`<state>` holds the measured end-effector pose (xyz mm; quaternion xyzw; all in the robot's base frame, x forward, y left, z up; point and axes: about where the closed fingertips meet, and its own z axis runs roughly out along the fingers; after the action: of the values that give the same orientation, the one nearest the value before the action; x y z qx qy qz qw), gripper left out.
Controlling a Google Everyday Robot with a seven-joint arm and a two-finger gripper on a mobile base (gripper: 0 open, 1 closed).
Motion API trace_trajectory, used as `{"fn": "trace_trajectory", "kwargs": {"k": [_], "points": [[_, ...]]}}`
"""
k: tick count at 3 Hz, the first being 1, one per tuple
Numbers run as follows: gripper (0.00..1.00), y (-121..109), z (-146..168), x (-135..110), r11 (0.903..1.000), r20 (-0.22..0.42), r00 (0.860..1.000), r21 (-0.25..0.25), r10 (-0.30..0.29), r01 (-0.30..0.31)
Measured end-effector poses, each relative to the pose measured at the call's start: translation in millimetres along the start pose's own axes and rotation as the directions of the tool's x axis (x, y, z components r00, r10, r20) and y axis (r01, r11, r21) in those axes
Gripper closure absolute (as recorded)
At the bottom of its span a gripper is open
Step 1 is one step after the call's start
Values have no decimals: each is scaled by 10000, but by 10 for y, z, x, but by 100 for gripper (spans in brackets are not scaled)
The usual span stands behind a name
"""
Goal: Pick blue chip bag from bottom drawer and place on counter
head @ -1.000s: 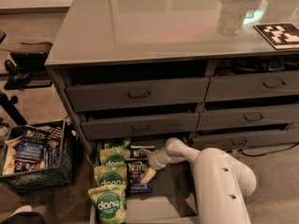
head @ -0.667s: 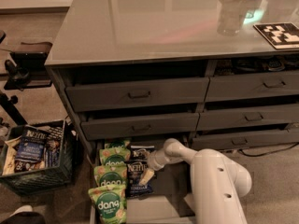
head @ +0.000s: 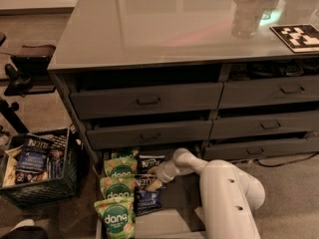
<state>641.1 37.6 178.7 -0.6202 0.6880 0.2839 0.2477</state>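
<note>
- Little has shifted since a second ago: the arm's fat white link [head: 230,203] has edged slightly left, while the gripper [head: 154,184] has sunk slightly and is closing on the blue bag.
- The gripper is down inside the open bottom drawer [head: 167,226], its tip at the white logo banner of the blue chip bag [head: 146,199]. I cannot tell whether it is apart or clamped on the bag.
- The blue chip bag lies flat on the drawer floor, just right of a column of four green dang bags [head: 117,188] and touching them. A second dark bag [head: 150,162] sits just behind it.
- The bag looks light, soft and puffy, with a slick foil skin and breakable crisps inside. A pinch on the top seam or a gathered fold near the banner seems safest. A squeeze across the belly may slip or crush.
- The arm reaches in from the right: the thick link rises beside the drawer, and the slimmer wrist [head: 182,164] angles down and left toward the bag.
- The desk [head: 159,29], glossy and broad, is well above. A clear cup [head: 245,20] and a checkered marker board [head: 298,36] stand on its far right.
</note>
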Motion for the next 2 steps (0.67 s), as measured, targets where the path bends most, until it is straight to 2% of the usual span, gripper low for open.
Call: {"fn": "trace_trajectory", "kwargs": {"k": [2], "points": [[89, 1, 1, 0, 10000, 0, 10000, -1, 0, 0]]}}
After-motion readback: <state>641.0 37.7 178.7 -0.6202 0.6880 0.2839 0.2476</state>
